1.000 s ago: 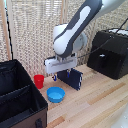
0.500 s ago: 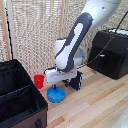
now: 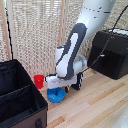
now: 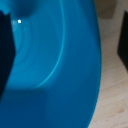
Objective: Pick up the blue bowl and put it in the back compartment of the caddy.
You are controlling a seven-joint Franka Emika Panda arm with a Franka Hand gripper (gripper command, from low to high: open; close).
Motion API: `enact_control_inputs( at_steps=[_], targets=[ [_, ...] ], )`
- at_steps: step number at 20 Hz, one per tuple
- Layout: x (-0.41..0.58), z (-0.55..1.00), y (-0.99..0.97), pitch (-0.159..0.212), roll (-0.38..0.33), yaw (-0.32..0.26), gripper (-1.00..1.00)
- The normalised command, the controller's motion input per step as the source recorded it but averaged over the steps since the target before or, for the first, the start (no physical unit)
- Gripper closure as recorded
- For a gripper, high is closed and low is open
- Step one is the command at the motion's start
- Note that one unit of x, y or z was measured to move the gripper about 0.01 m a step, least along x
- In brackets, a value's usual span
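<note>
The blue bowl (image 3: 55, 95) sits on the wooden table beside the caddy (image 3: 20, 95), a black soft-sided box at the exterior view's left. My gripper (image 3: 59, 89) is down at the bowl, right over its rim. In the wrist view the bowl (image 4: 55, 70) fills almost the whole picture, very close. One dark finger (image 4: 5, 55) shows inside the bowl and another dark finger (image 4: 123, 37) outside its rim, still apart. The caddy's large compartment (image 3: 12, 80) is open on top.
A small red cup (image 3: 38, 81) stands just behind the bowl, near the caddy. A black hard box (image 3: 112, 52) sits at the exterior view's right, with a cable running in front of it. A slatted screen stands behind everything.
The arm has dropped lower, bringing the gripper from above the bowl almost straight down onto it. The bowl has not moved.
</note>
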Motion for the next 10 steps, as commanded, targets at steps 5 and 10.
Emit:
enact_control_inputs(
  at_steps=[5,10],
  targets=[
    [-0.037,-0.06,0.03,0.0,-0.009,0.0,1.0],
    [-0.021,0.15,0.11,-0.012,-0.011,-0.013,1.0]
  ],
)
